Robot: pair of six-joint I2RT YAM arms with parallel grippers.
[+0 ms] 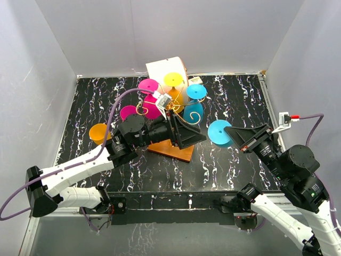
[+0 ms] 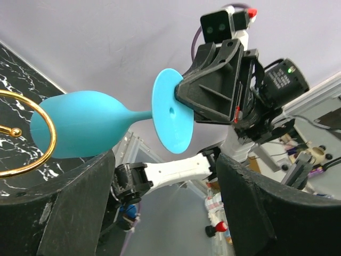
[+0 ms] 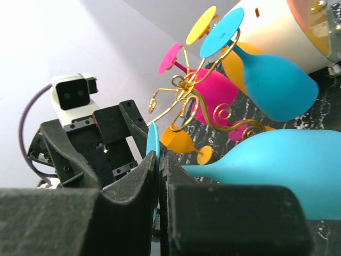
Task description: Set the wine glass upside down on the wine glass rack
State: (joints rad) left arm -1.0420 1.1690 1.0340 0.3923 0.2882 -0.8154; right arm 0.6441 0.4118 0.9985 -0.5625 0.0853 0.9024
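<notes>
- Right claw point(image 3: 159, 176) pinches the blue wine glass point(image 2: 85, 125) by its foot, bowl aimed at the rack point(image 1: 178, 114) for hanging.
- Left claw point(image 2: 165, 197) gapes wide, holding nothing.

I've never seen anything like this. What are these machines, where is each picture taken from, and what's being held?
Two robot arms are bolted at a table's near edge. One picture looks down from above; the other two come from cameras on each arm's wrist.

On the black marbled table stands the wine glass rack, a gold wire stand already hung with pink, yellow, orange and blue glasses. An orange glass waits at the left.

The right gripper pinches the foot of a blue wine glass. The left gripper, jaws open, holds nothing.
</notes>
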